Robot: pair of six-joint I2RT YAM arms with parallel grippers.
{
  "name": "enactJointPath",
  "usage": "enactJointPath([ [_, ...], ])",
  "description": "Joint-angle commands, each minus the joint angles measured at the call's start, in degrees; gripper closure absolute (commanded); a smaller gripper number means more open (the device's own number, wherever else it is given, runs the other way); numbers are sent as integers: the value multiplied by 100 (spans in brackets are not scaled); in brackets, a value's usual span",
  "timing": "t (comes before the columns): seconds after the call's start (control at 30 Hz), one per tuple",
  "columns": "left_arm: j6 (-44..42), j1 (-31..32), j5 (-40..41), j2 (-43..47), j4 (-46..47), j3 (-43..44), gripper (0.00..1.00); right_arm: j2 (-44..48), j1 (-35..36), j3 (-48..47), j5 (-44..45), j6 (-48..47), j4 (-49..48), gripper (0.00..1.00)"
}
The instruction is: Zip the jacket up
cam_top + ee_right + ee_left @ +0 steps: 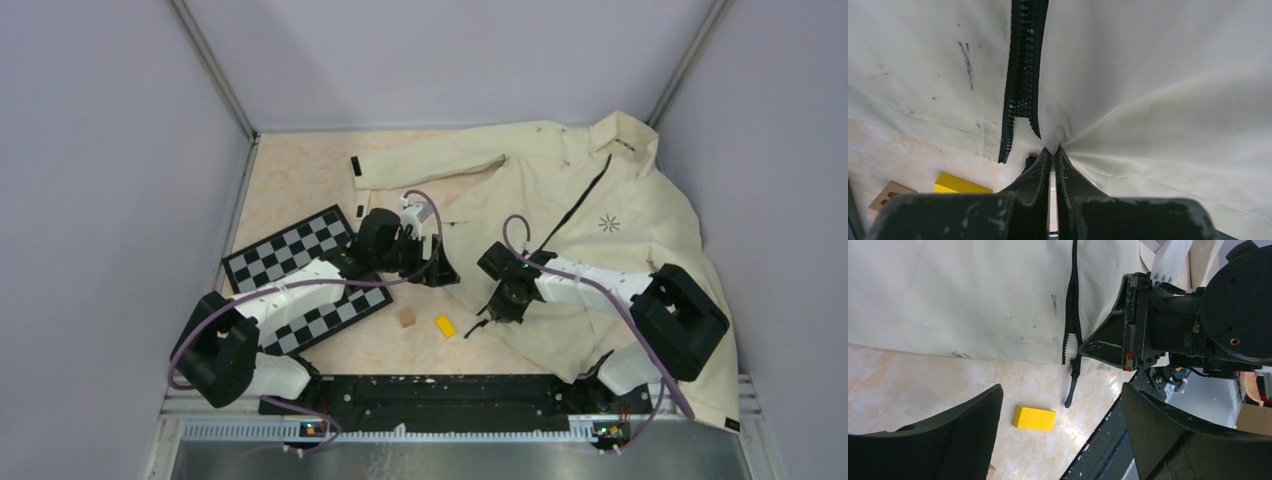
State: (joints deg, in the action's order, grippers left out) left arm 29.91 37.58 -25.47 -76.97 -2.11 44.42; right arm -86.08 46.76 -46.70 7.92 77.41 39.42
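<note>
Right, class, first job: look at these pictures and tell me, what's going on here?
Two robot arms are working on a cream jacket spread on the table. The right pincer is shut on the jacket's hem beside the bottom of the dark zipper, bunching the fabric. The left pincer hovers open nearby, holding nothing. The zipper's lower ends lie apart, not yet joined.

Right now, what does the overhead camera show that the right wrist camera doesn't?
Only the overhead view shows the checkerboard, the collar, the starburst logo and the left gripper. Only the right wrist view shows, close up, the right gripper shut on the hem beside the zipper's separated bottom teeth. Both show the jacket, the yellow block and the wooden block.
</note>
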Motion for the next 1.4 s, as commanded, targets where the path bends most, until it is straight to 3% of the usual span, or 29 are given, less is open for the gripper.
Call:
enactJointPath([
  [0.0, 340, 21, -538, 22, 591, -110, 10, 713, 63, 396, 416, -521, -519, 100],
  [0.2, 1300, 28, -1429, -464, 1833, -326, 14, 2243, 63, 1769, -220, -2256, -3037, 100],
  [0.4, 2058, 259, -1962, -1078, 3075, -434, 27, 3388, 58, 2741, -534, -3947, -4760, 100],
  [0.6, 2850, 522, -2302, -1755, 4636, -685, 45, 3925, 44, 3421, -751, -4265, -5621, 100],
  [0.7, 3113, 588, -2302, -1884, 5201, -884, 47, 4266, 36, 3619, -695, -4163, -5736, 100],
  [0.83, 2830, 823, -2023, -1815, 5079, -985, 46, 4725, 24, 3844, -483, -3995, -5708, 100],
  [1.2, 1444, 1120, -1063, -1658, 3097, -367, 45, 5294, -24, 4072, -674, -3690, -5521, 100],
  [1.37, 1564, 1124, -1119, -1823, 3354, -311, 50, 5305, -20, 4021, -725, -3667, -5465, 100],
])
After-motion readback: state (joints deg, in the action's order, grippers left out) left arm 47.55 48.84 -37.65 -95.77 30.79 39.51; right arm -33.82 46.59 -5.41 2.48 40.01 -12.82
